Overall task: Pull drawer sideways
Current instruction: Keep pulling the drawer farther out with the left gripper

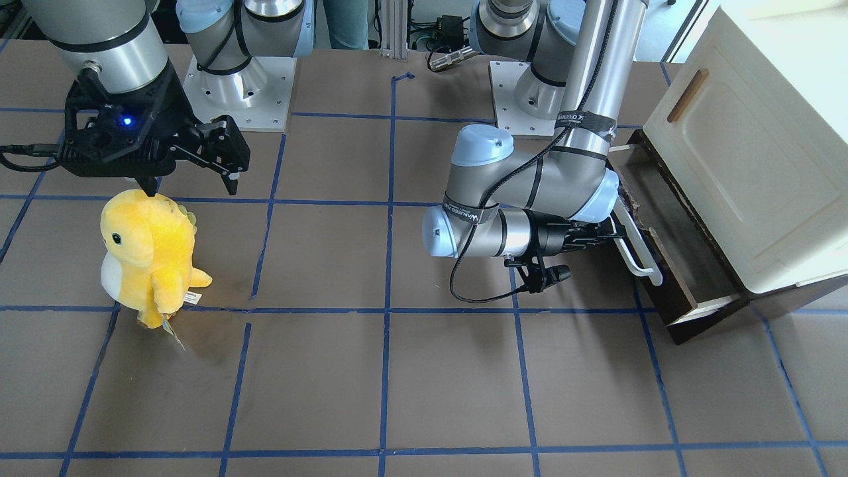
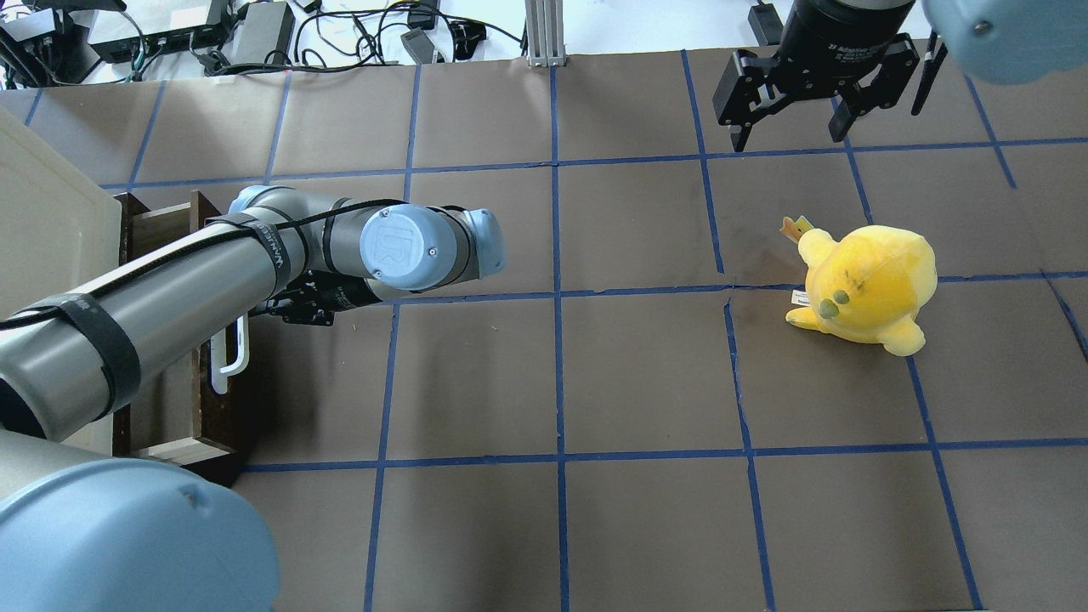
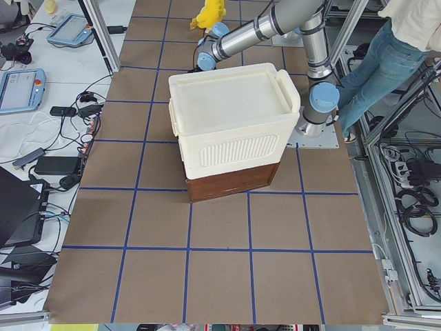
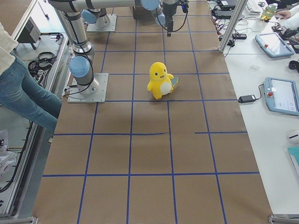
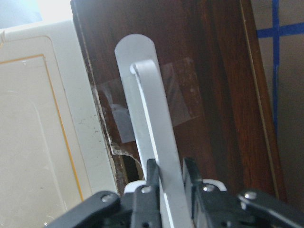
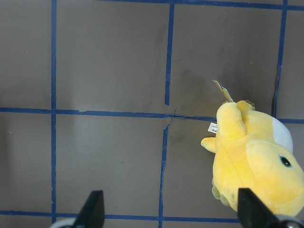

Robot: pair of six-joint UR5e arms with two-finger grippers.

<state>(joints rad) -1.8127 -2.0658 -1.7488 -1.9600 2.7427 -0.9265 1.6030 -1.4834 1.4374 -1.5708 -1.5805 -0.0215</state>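
The drawer (image 1: 682, 248) stands partly pulled out from under the cream cabinet (image 1: 748, 146). Its dark brown front (image 5: 213, 95) carries a long white bar handle (image 1: 637, 248). My left gripper (image 1: 613, 233) reaches sideways to the handle. In the left wrist view it (image 5: 168, 167) is shut on the white bar (image 5: 149, 109). The greyish-brown inside of the drawer shows in the overhead view (image 2: 170, 399). My right gripper (image 1: 192, 189) hangs open and empty above the table, far from the drawer, over a yellow plush toy (image 1: 149, 255).
The yellow plush (image 2: 863, 285) stands on the brown, blue-taped table, just below the open right gripper (image 2: 786, 136). The cabinet door has a small brown wooden handle (image 1: 687, 96). A person in jeans (image 3: 375, 62) stands behind the robot bases.
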